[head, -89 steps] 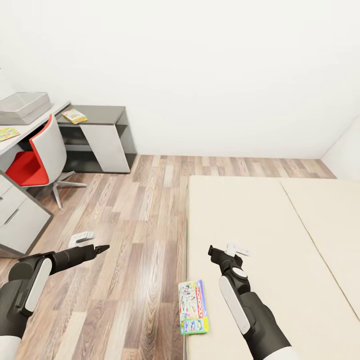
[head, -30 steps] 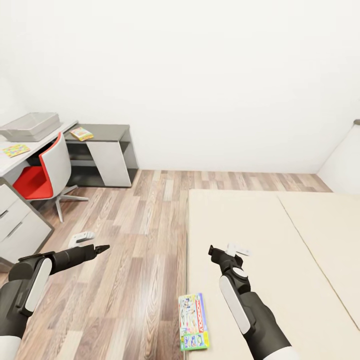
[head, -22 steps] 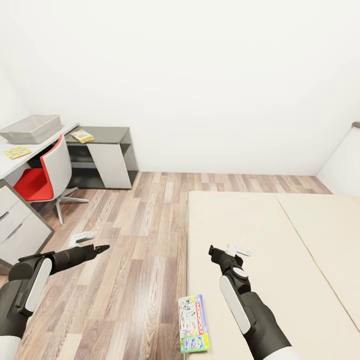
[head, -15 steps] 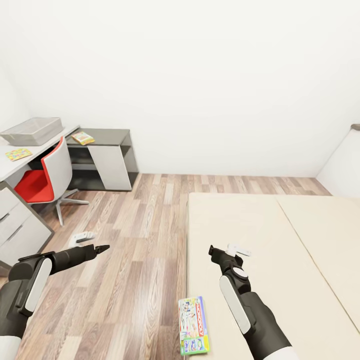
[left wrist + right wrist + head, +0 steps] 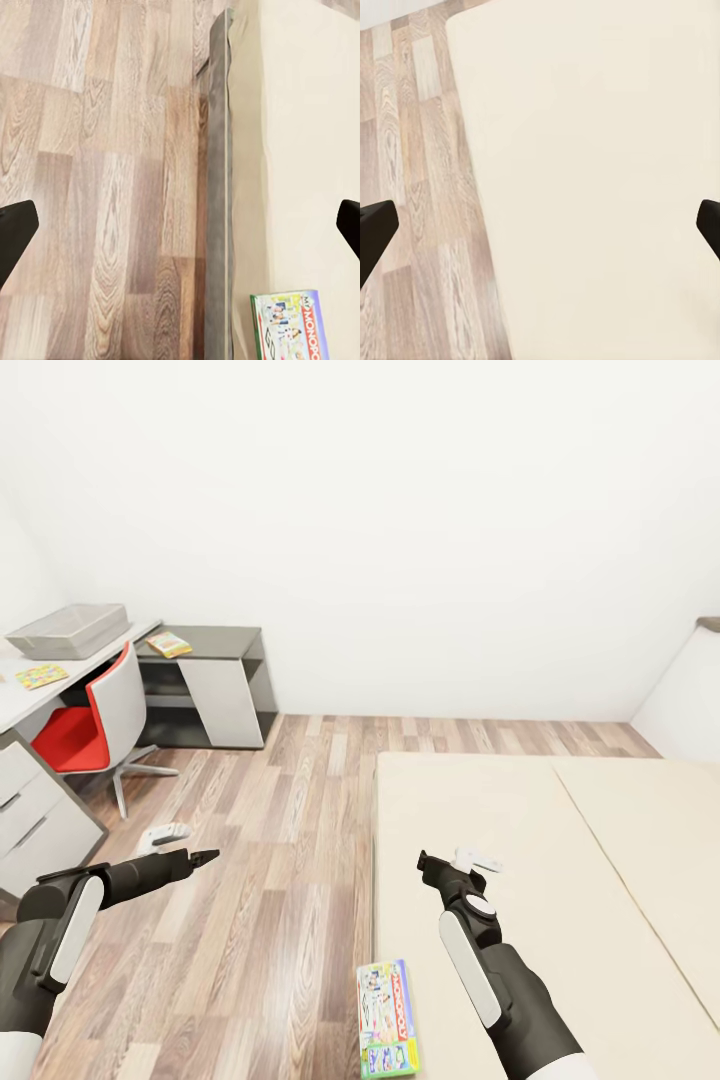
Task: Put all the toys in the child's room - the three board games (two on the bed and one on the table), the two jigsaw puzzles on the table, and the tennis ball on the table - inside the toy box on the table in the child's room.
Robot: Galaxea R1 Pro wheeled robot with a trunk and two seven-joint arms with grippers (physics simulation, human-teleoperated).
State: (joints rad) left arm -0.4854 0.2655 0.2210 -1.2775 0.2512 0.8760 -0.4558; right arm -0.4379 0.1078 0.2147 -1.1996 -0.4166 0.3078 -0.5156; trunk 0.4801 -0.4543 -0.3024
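Where the plain beige mattress of the bed (image 5: 520, 860) meets the wood-plank floor (image 5: 270, 880), the colourful flat "MONOPOLY" board game box (image 5: 387, 1018) lies at the near edge, close beside the right gripper (image 5: 432, 863), whose dark fingers (image 5: 375, 229) are spread wide and empty. The left gripper (image 5: 205, 855) hangs over the floor, fingers (image 5: 16, 234) likewise apart with nothing between, while the light-grey toy box (image 5: 68, 631) and a bright multicoloured jigsaw puzzle board (image 5: 42, 677) sit on the pale table (image 5: 25, 700) behind a red-and-white swivel chair (image 5: 95, 725)

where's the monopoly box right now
The colourful pale Monopoly board game box lies flat at the beige bed's near-left edge by the wood floor, just left of the right arm.
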